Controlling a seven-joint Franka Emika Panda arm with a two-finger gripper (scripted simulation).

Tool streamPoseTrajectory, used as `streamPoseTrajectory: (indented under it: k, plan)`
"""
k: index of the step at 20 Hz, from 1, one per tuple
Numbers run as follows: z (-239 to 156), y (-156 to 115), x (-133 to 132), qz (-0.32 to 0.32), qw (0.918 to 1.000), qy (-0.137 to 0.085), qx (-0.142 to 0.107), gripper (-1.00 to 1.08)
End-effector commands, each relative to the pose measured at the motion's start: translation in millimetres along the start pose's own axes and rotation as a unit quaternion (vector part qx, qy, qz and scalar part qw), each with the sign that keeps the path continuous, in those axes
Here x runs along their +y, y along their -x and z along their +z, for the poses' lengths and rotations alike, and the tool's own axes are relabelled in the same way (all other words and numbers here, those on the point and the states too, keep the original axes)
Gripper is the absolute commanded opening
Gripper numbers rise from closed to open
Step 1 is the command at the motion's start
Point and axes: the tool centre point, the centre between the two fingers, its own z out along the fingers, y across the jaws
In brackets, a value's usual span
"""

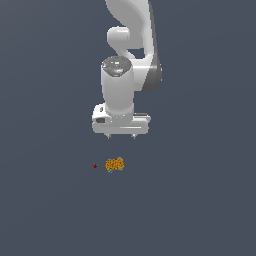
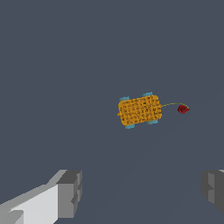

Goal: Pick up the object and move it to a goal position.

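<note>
**Gripper spread wide, empty, above the object**

Gripper (image 1: 120, 136) with grey blocky fingers (image 2: 70, 192) set far apart, holding and touching nothing. Below on the flat slate-grey floor (image 1: 200, 200): orange-yellow oblong object (image 1: 115, 164), dark-speckled, teal-flecked edges. Just beside it, a tiny red dot (image 1: 95, 166).

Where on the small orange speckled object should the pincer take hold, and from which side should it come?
Grip the orange object across its shorter width, at the middle of its long sides, coming straight down from above. It lies flat and oblong, so the narrow span probably fits best between the open pincer. Stay clear of the red dot off one short end.
</note>
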Motion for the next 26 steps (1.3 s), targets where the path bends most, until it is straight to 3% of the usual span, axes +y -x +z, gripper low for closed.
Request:
streamPoseTrajectory:
  k: [1,9,15,26]
  plan:
    - [0.0,0.0,0.0,0.0,1.0,0.0,0.0,1.0]
    - [-21.7,-10.4,-16.3,-0.01,0.9997,-0.01,0.018,1.0]
    - [-21.4,-10.9,-16.1,-0.007,0.9998,-0.01,0.018,1.0]
    - [-8.8,-17.3,-8.8,0.064,0.9977,-0.014,0.014,1.0]
